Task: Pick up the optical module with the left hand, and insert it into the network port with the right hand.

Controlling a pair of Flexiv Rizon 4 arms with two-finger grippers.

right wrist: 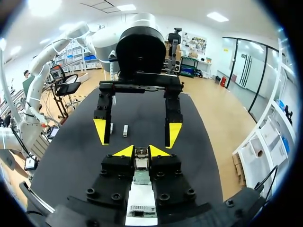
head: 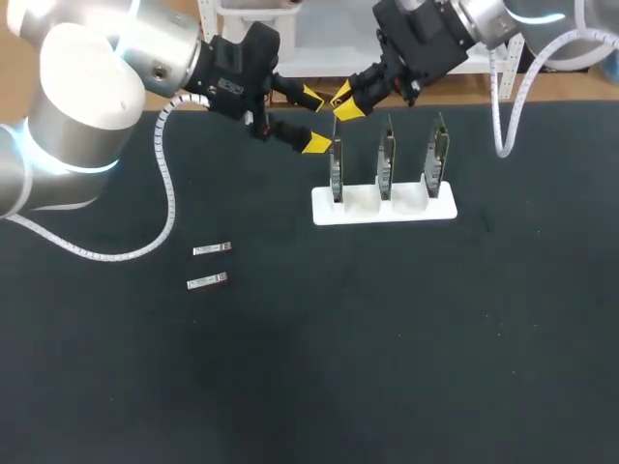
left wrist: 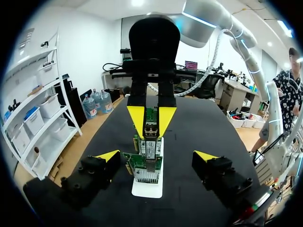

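My right gripper (head: 342,104) is shut on a small silver optical module (right wrist: 140,162), held just above the top edge of the leftmost network card (head: 336,172). That card is one of three standing upright in a white stand (head: 387,208). In the left wrist view the module (left wrist: 150,118) shows between the right gripper's yellow tips, over the row of cards. My left gripper (head: 311,121) stands open with nothing in it, just left of the right gripper, its fingers either side of that card's end (left wrist: 144,165).
Two more silver modules (head: 211,249) (head: 206,281) lie side by side on the black table, left of the stand. The other two cards (head: 386,164) (head: 435,159) stand to the right of the first.
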